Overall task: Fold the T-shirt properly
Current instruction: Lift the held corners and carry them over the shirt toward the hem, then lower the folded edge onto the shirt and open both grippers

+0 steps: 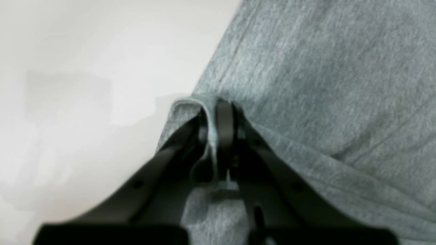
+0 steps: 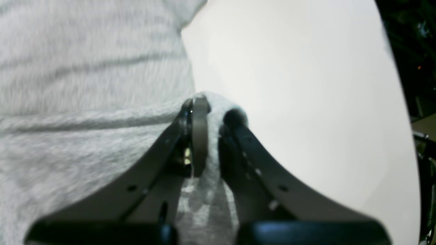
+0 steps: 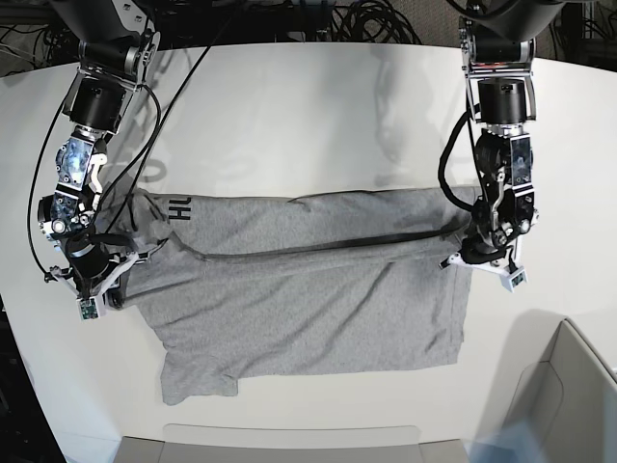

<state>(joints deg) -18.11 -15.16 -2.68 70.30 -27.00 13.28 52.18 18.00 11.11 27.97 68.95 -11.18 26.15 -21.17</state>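
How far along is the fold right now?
Early stage. Done: the T-shirt lies spread on the white table, with one long edge raised into a ridge across its width. In hand: the left gripper and the right gripper each have jaws shut on a pinch of fabric at opposite ends of that ridge. Left: laying the raised edge over, then the sleeves and the final folds; no compact folded shape yet.

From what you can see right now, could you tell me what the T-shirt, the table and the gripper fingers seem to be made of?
T-shirt: soft heather-grey knit, probably cotton jersey; flecked weave, limp folds, matte.
Table: smooth white top, possibly laminate or painted board; a faint sheen and soft shadows.
Left gripper and right gripper fingers: dark, matte, likely moulded plastic, with small holes along them; blur leaves it open.
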